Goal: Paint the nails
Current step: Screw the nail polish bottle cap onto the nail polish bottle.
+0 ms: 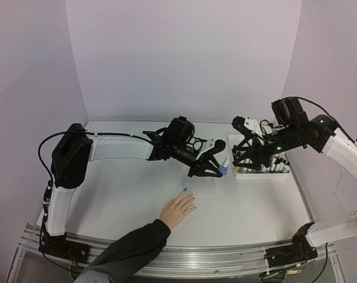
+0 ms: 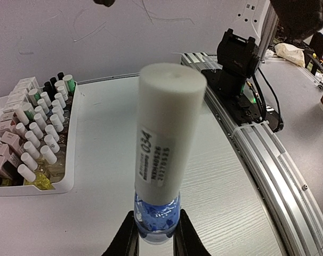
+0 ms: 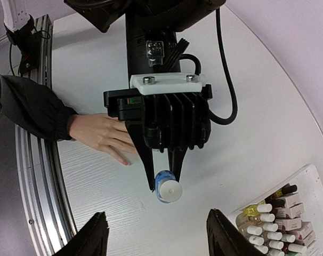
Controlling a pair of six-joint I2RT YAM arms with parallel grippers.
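A light-skinned hand (image 1: 178, 209) with a dark sleeve lies flat on the table near the front. One fingertip nail (image 1: 184, 190) looks blue. In the right wrist view the hand (image 3: 100, 136) shows a pinkish nail (image 3: 125, 162). My left gripper (image 1: 215, 169) is shut on a blue polish bottle (image 1: 224, 168) with a long white cap, held above the table beyond the hand. The left wrist view shows the bottle (image 2: 157, 216) between the left gripper (image 2: 156, 237) jaws. My right gripper (image 1: 238, 158) is open, facing the cap (image 3: 171, 191) from close by; its fingertips (image 3: 97, 234) stand wide apart.
A white tray (image 1: 262, 175) filled with several small polish bottles stands at the back right, under the right arm; it also shows in the left wrist view (image 2: 71, 181) and the right wrist view (image 3: 311, 176). An aluminium rail (image 1: 225, 259) runs along the near table edge.
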